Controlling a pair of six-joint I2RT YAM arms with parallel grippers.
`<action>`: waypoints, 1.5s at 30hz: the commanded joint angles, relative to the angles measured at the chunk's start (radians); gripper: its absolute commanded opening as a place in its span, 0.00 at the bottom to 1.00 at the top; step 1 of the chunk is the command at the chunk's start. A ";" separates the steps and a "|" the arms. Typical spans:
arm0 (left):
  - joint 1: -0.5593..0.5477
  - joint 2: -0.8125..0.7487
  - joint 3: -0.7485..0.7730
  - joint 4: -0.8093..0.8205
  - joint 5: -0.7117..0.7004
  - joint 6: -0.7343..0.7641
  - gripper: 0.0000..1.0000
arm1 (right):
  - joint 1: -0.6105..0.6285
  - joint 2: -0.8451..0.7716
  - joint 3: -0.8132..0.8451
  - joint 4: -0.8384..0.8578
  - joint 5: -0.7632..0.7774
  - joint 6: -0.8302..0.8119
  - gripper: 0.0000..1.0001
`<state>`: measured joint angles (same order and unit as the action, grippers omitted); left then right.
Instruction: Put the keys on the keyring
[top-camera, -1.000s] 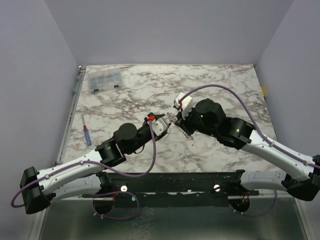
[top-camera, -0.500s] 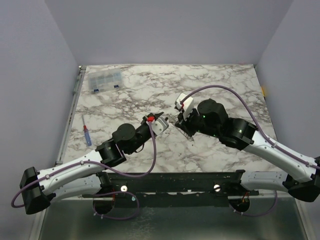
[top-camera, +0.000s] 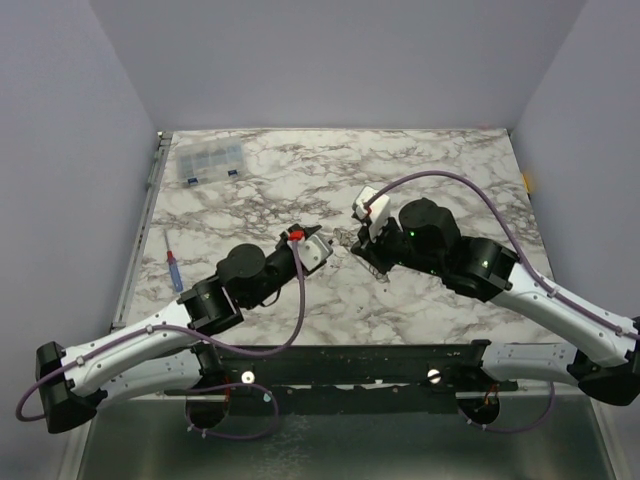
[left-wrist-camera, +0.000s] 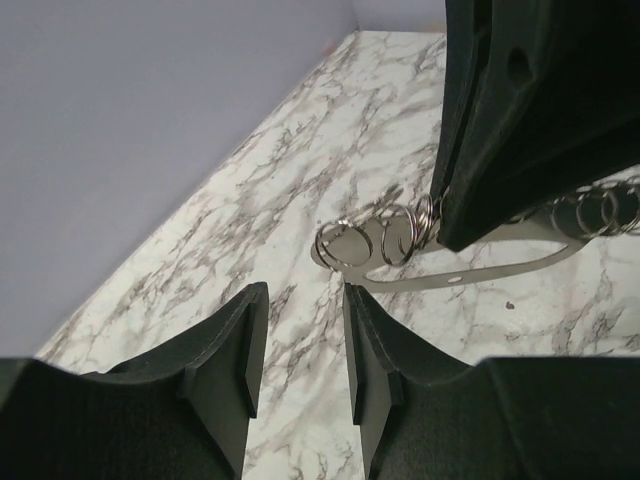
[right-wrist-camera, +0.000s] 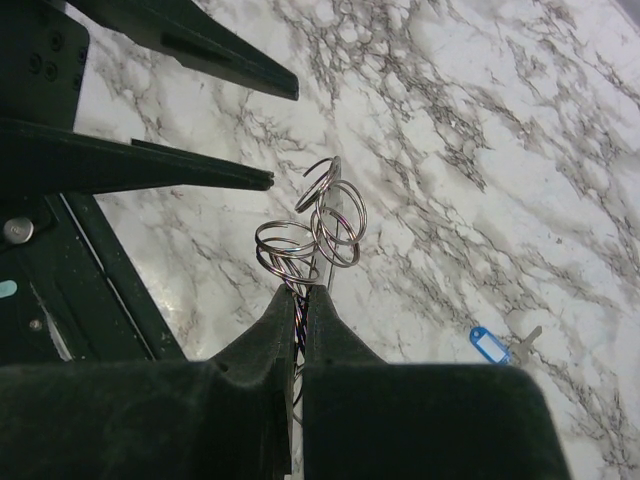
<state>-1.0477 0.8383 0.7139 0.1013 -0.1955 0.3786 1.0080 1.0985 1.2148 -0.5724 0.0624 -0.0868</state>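
My right gripper (right-wrist-camera: 303, 293) is shut on the keyring (right-wrist-camera: 322, 232), a thin pale grey loop carrying several small wire split rings that stick out past its fingertips. It is held well above the marble table. In the left wrist view the keyring (left-wrist-camera: 470, 272) lies in front of my left gripper (left-wrist-camera: 305, 296), which is open and empty, a short way from it. In the top view the left gripper (top-camera: 333, 243) and right gripper (top-camera: 357, 246) face each other at mid-table. A small blue tag (right-wrist-camera: 490, 343) with a silver key (right-wrist-camera: 524, 340) lies on the table to the right.
A clear compartment box (top-camera: 208, 160) stands at the back left. A blue and red screwdriver (top-camera: 173, 270) lies near the left edge. Purple cables loop over both arms. The table (top-camera: 450, 170) is walled on three sides.
My left arm has drawn back a little to the left, widening the gap to the keyring. My right gripper has stayed in place, still shut on the keyring.
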 joint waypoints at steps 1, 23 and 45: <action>-0.002 0.026 0.128 -0.120 0.030 -0.108 0.41 | 0.002 0.016 -0.004 -0.016 0.006 -0.018 0.01; -0.011 0.128 0.161 -0.214 0.014 0.105 0.56 | 0.002 0.019 0.024 -0.039 -0.002 -0.006 0.01; -0.011 0.132 0.128 -0.104 -0.016 0.079 0.16 | 0.001 0.020 0.017 -0.047 -0.011 0.001 0.01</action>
<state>-1.0542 0.9802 0.8444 -0.0238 -0.2085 0.4641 1.0077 1.1210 1.2144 -0.6235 0.0616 -0.0940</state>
